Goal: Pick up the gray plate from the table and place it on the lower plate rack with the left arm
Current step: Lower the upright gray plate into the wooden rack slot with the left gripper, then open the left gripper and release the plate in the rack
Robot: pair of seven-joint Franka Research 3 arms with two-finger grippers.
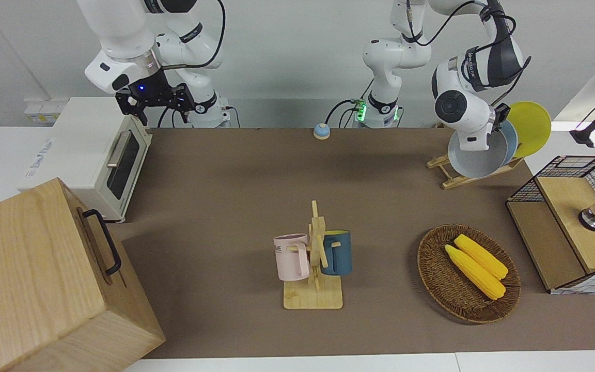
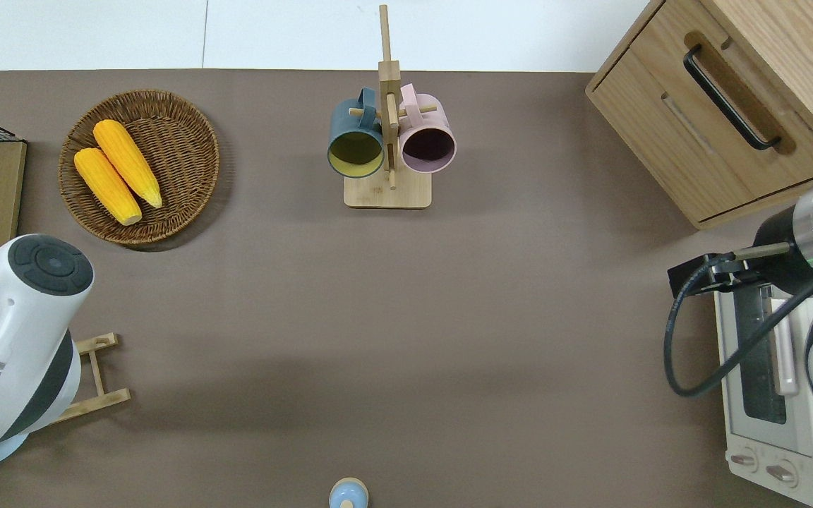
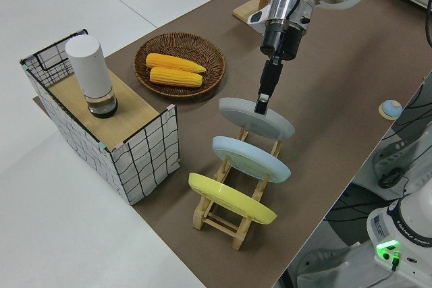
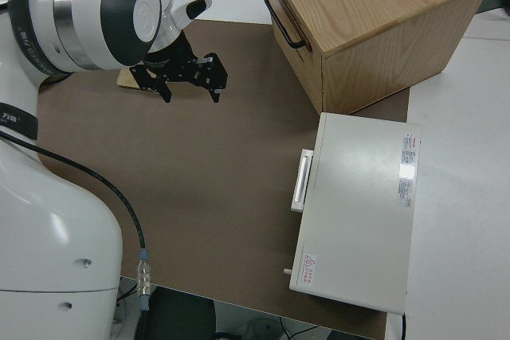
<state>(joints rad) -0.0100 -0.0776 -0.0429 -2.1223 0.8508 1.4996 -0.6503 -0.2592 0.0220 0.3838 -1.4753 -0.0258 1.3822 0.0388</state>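
The gray plate (image 1: 475, 157) (image 3: 256, 118) leans in the slot of the lower plate rack (image 1: 455, 181) (image 3: 223, 217) that lies farthest from the robots. My left gripper (image 3: 262, 104) comes down on the plate's upper rim and is shut on it. The light blue plate (image 3: 251, 158) and the yellow plate (image 3: 229, 199) stand in the slots nearer to the robots. In the overhead view the left arm's wrist hides most of the plates, and only the rack's end (image 2: 99, 374) and part of a plate's rim show. My right gripper (image 4: 191, 89) is open, and its arm is parked.
A wicker basket (image 1: 434, 268) holds two corn cobs. A wooden mug stand (image 1: 315, 297) with a pink and a blue mug is mid-table. A wire basket (image 1: 568, 170), a toaster oven (image 1: 88, 155), a wooden cabinet (image 1: 44, 279) and a small blue bell (image 1: 321, 130) stand around the edges.
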